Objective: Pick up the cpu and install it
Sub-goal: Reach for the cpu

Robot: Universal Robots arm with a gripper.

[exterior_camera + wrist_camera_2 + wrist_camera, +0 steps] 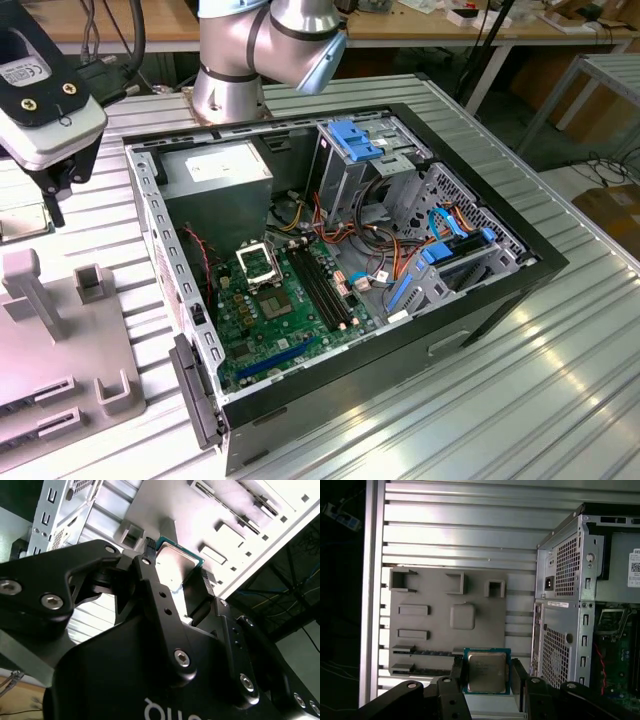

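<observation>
Cpu (pixel 486 671), just one, sits clamped between the two jaws over one grey tray (pixel 430 630).

We see a ribbed metal bench (pixel 560 380) catching bright glare; behind the bench stands a wooden table (pixel 400 38), beside it a cardboard box (pixel 615 215).

Cannot see part of the cpu (pixel 176 562) behind the fingers (pixel 150 572) of the gripper (pixel 177 557) in the second wrist view — nor, in the exterior view, the arm (pixel 250 60) above the top edge or the grey fixture plate (pixel 30 370) past that view's left edge
</observation>
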